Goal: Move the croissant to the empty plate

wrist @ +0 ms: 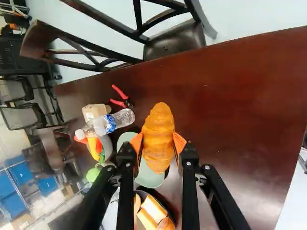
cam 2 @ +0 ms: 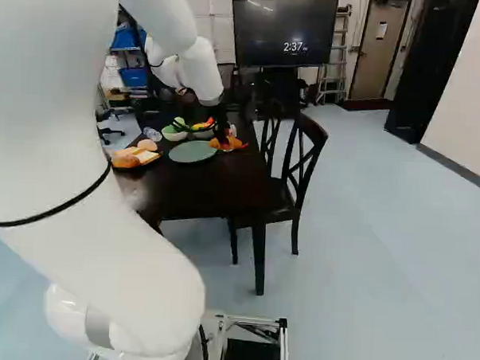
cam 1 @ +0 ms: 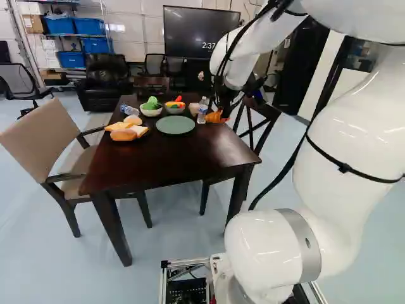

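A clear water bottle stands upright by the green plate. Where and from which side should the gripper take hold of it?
Probably around the middle of the bottle, from the robot's side, fingertips level on opposite sides: it stands upright, with table in front and a tan item close behind. The gripper must first release the croissant.

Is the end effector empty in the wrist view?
No, the end effector grips the croissant between its two orange pads.

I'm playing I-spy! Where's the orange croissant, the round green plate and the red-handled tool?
Orange ridged croissant (wrist: 159, 135): wrist view, middle of its ridged side.
Round green plate (cam 1: 175, 125): left base view, middle of its bare top.
Red-handled tool (wrist: 120, 92): wrist view, on one red handle.
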### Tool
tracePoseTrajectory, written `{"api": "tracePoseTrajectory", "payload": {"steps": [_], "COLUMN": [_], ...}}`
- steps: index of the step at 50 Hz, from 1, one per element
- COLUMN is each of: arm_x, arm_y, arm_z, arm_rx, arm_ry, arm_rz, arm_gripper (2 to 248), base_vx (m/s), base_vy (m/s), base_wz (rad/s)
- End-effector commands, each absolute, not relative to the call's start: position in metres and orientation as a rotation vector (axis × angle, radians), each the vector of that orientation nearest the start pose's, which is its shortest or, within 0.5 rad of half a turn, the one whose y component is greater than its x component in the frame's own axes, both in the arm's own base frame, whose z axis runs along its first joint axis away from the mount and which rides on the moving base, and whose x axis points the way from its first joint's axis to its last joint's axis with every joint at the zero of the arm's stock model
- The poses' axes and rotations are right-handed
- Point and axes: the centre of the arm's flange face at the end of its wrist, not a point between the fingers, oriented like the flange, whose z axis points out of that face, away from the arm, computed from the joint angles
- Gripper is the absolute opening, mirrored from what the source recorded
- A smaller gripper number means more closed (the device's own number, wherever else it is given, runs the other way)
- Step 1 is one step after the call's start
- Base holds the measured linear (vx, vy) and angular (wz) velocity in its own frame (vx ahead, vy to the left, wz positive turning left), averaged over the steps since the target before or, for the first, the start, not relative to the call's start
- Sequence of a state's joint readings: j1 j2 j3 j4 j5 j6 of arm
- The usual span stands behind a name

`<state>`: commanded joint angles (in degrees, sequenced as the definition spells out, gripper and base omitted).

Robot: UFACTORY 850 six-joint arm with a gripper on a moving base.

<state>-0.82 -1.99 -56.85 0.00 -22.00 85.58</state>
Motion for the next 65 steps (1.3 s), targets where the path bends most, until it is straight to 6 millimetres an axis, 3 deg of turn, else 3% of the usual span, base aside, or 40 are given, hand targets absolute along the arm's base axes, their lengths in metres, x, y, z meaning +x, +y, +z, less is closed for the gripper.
{"api": "tracePoseTrajectory", "payload": {"steps": [56,65], "arm_x": [0.567,0.581], "arm_y": [0.085,0.101], "arm_z": [0.555,0.547], "arm_rx": [-2.077,-2.099], "arm_ry": [1.653,1.631], "arm_rz": [-0.551,-0.538], "arm_gripper": [104,104], "base_vx": [0.0,0.0], "base_vy": [0.0,0.0], "base_wz": [0.0,0.0]}}
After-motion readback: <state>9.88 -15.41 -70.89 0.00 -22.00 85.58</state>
